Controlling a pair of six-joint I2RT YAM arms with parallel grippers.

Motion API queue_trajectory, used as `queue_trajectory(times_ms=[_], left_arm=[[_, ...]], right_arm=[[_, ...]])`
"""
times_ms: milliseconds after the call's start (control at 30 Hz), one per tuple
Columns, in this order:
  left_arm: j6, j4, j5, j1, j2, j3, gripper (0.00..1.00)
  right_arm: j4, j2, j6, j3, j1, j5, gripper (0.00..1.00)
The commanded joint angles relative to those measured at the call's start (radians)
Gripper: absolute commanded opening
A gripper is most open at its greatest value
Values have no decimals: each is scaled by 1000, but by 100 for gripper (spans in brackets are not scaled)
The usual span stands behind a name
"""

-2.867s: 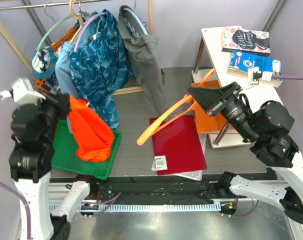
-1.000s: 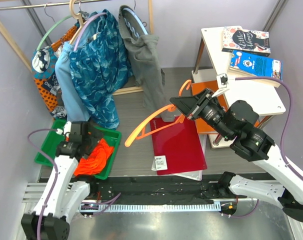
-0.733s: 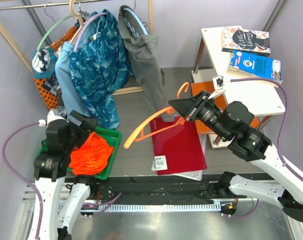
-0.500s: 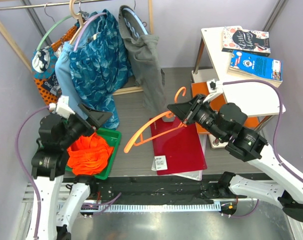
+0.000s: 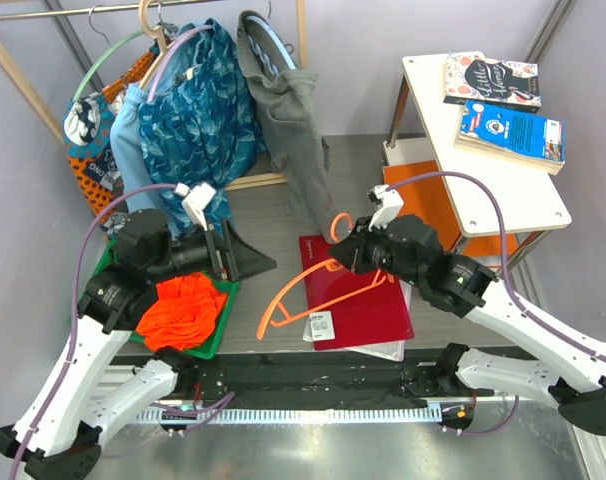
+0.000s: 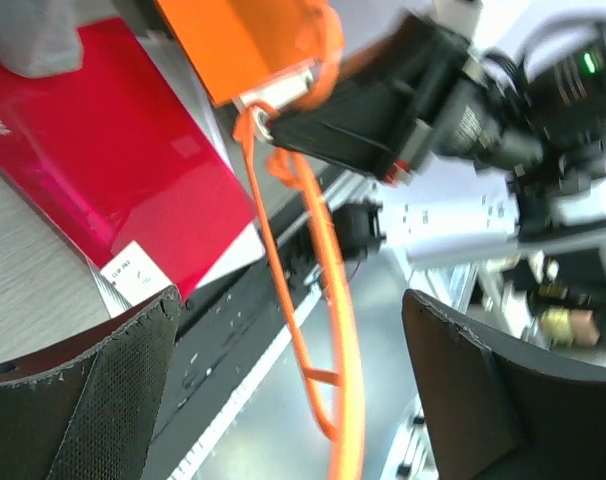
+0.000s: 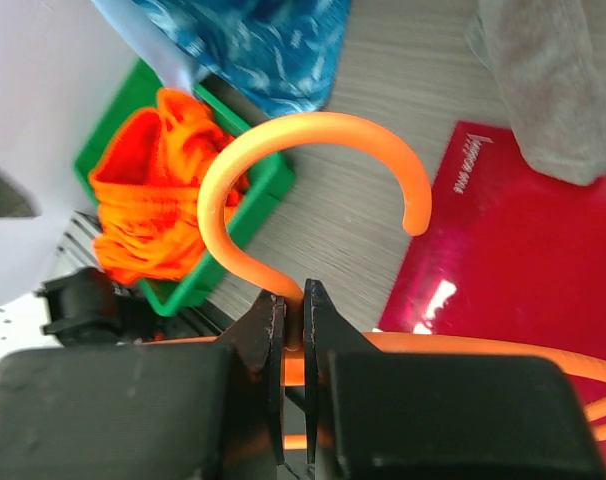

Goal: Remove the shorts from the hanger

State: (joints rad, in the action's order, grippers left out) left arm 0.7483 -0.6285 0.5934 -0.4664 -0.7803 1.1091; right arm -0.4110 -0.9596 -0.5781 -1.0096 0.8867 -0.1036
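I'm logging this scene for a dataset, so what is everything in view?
shorts: one, orange, bunched in the green tray
green tray: one, front left
hanger: one, orange, bare, over the red folder
red folder: one, centre
hung garments: several, blue, grey, patterned, on rack, back left
books: two, on white side table, right
orange flat sheet: at least one, under side table
left gripper: open, empty, beside tray
right gripper: shut on hanger neck

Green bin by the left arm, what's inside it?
The orange shorts lie crumpled inside the green bin. Anything under them is hidden, and the left arm covers the bin's far side.
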Motion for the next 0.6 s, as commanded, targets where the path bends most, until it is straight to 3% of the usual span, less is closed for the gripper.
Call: queue_trajectory(times_ms=[0, 200, 567], left_arm=[[-115, -17, -75, -87, 16, 31, 90], [-237, -97, -220, -172, 4, 31, 87], [-299, -80, -144, -189, 27, -63, 81]], right_arm=[[-55, -36, 31, -52, 0, -51, 1], [-66, -86, -18, -89, -2, -108, 1], [-61, -157, -166, -136, -14, -217, 1]])
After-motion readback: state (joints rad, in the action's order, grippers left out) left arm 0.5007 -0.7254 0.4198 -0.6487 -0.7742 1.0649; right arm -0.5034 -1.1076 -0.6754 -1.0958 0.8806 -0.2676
